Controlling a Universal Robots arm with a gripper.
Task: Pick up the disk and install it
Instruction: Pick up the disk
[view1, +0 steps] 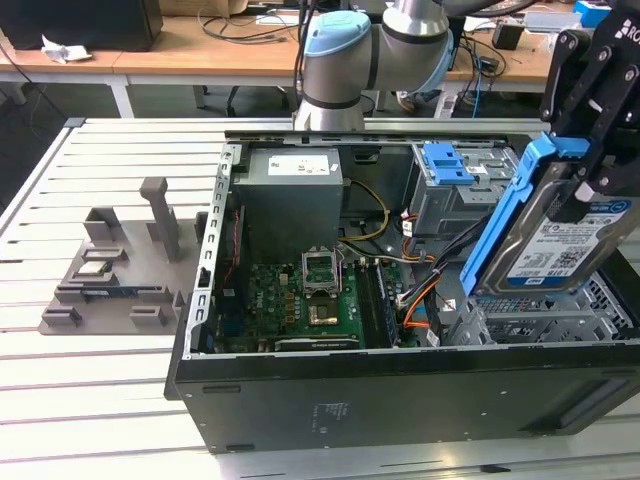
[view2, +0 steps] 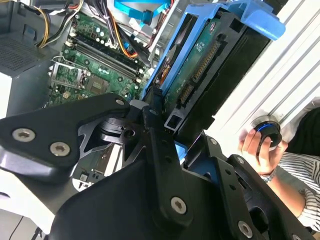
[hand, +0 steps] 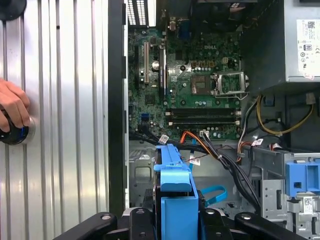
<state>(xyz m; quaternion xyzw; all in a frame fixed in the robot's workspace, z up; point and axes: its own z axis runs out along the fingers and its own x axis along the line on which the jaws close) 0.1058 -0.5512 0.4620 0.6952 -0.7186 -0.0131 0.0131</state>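
Over the open computer case (view1: 350, 400), at three o'clock, held the disk (view1: 556, 250) tilted in the gripper (view1: 588, 190) clamped on it, above the motherboard (view1: 290, 300) inside.

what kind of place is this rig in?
Probably a robotics lab: open computer case on a slatted metal table, cable-strewn desks behind, end effector holding the disk over the case.
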